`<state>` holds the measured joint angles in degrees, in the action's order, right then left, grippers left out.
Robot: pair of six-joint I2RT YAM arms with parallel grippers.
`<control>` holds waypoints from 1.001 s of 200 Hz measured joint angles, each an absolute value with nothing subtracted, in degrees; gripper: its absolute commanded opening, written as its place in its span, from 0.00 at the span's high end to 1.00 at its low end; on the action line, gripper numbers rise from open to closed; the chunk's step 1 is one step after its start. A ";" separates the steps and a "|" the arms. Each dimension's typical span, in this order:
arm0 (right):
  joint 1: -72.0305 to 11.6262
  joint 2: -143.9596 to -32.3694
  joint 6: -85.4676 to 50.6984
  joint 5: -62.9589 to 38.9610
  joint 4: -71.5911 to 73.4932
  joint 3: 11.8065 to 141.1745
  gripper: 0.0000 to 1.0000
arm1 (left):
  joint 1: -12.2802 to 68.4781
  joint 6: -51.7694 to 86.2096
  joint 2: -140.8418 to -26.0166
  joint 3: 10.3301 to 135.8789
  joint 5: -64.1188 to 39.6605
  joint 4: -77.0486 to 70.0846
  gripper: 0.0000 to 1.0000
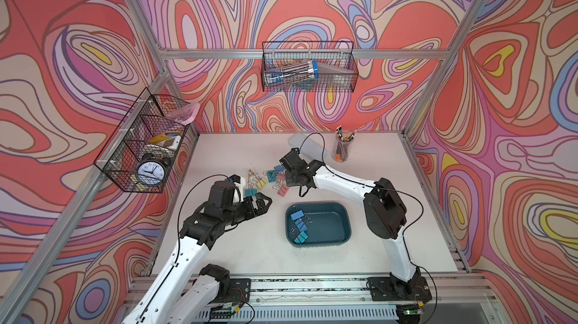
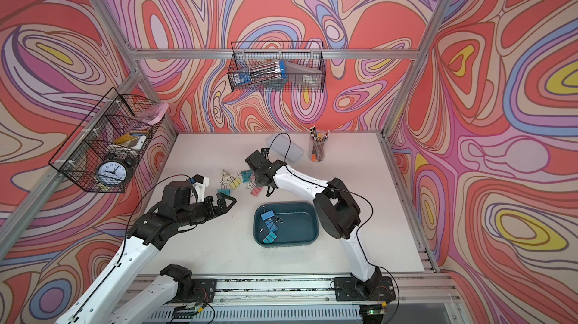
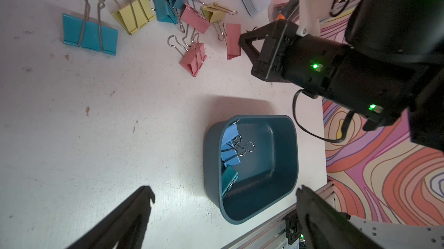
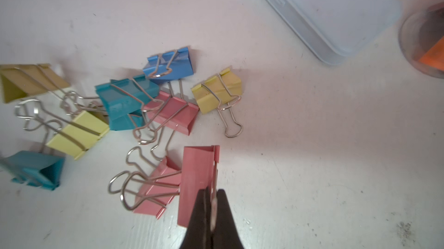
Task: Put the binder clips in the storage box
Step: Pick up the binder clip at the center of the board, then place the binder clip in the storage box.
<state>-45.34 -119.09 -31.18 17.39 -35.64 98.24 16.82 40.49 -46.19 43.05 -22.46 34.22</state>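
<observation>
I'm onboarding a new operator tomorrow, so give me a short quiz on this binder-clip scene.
1. True or false: the left claw is shut on a clip.
2. The right claw is shut on a binder clip. Which colour is it? A yellow, B pink, C teal.
3. Fill in: the clips already inside the storage box are blue and ____.
Key: 1 false, it hangs open and empty. 2 B. 3 teal.
</observation>
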 measured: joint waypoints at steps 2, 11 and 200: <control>-45.34 -118.21 -31.33 17.30 -35.46 97.67 1.00 | 16.82 40.47 -46.19 43.03 -22.59 34.09 0.01; -45.34 -114.69 -31.75 16.53 -34.57 95.29 1.00 | 16.82 40.29 -46.19 43.00 -23.14 33.65 0.01; -43.09 -78.78 -53.15 -7.53 -14.33 42.68 1.00 | 16.78 37.91 -49.93 43.05 -27.29 30.74 0.01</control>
